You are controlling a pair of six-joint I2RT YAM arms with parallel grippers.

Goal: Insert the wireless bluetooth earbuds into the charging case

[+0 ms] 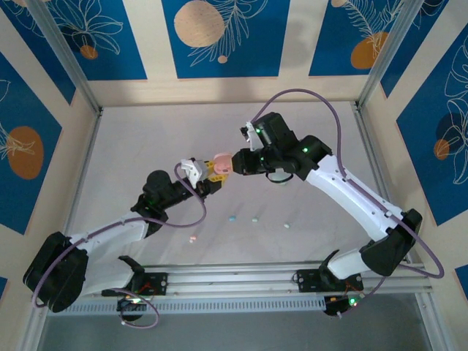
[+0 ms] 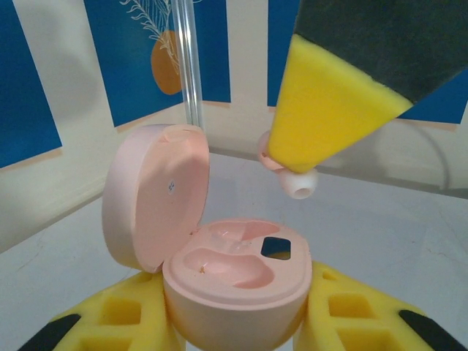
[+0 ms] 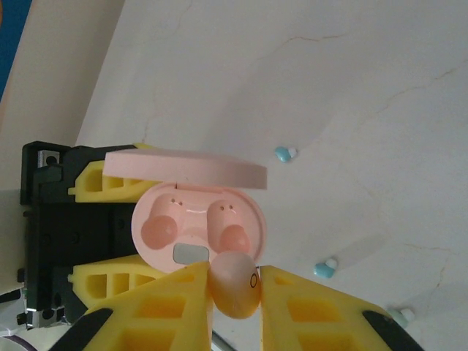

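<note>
**Step in hand:** insertion of a pink earbud (image 2: pixel 296 181) into the open pink charging case (image 2: pixel 234 292). The bud is not yet seated.

**Left gripper** (image 1: pixel 210 175): closed narrowly on the base of the case, which is held raised above the table (image 1: pixel 146 139). The lid (image 2: pixel 153 197) is hinged open and stands upright to one side. Two moulded wells are exposed in the base, and in the left wrist view both appear hollow.

**Right gripper** (image 3: pixel 234 292): the pink earbud is pinched between its yellow pads (image 3: pixel 168 303), with the jaws nearly together. In the left wrist view the bud hangs above the case, apart from it, with its nozzle pointed downward. In the right wrist view it lies just at the near rim of the base. It cannot be told with confidence which well it is lined up with.

**Remaining items:** a light blue bud (image 1: pixel 232 218), a pale mint bud (image 1: pixel 255 219), another pale bud (image 1: pixel 287 226) and a second pink bud (image 1: pixel 193 239) are lying loose on the table, well apart from the case.

**Next move, as judged:** the bud is to be brought over one well, turned to match the shape of the recess, lowered until seated, and only then released. The case must be kept steady by the left grip. A tilted entry is considered likely to leave the bud perched on the rim.
</note>
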